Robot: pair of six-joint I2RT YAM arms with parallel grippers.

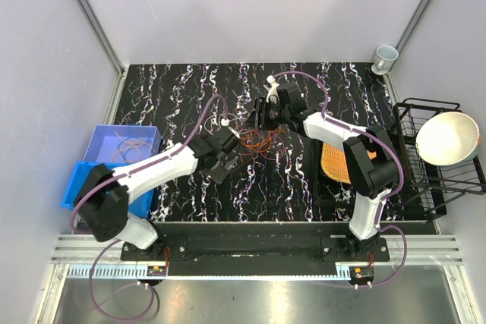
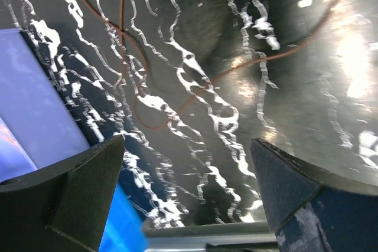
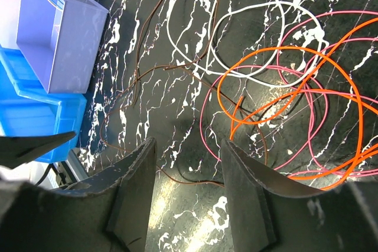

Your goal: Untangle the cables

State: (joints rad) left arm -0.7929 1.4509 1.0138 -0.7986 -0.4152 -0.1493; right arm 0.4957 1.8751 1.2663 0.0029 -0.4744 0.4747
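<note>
The cables (image 1: 254, 142) lie as a loose tangle on the black marbled table between my two grippers. In the right wrist view, orange loops (image 3: 283, 95), pink loops (image 3: 207, 104), a white loop (image 3: 236, 22) and a thin brown wire (image 3: 142, 69) spread over the table. My right gripper (image 3: 189, 143) hangs open above them; the brown wire runs across the table below the gap, ungripped. My left gripper (image 2: 188, 143) stands wide open and empty, with a thin brown wire (image 2: 171, 107) on the table just beyond its fingers. From above, the left gripper (image 1: 228, 146) is at the tangle's left edge and the right gripper (image 1: 262, 115) at its upper edge.
A lilac bin (image 1: 121, 142) holding a few wires and a blue bin (image 1: 80, 187) sit at the left table edge. At the right stand a black wire rack (image 1: 425, 180) with a pale bowl (image 1: 448, 138), an orange woven mat (image 1: 338, 161) and a cup (image 1: 385, 57).
</note>
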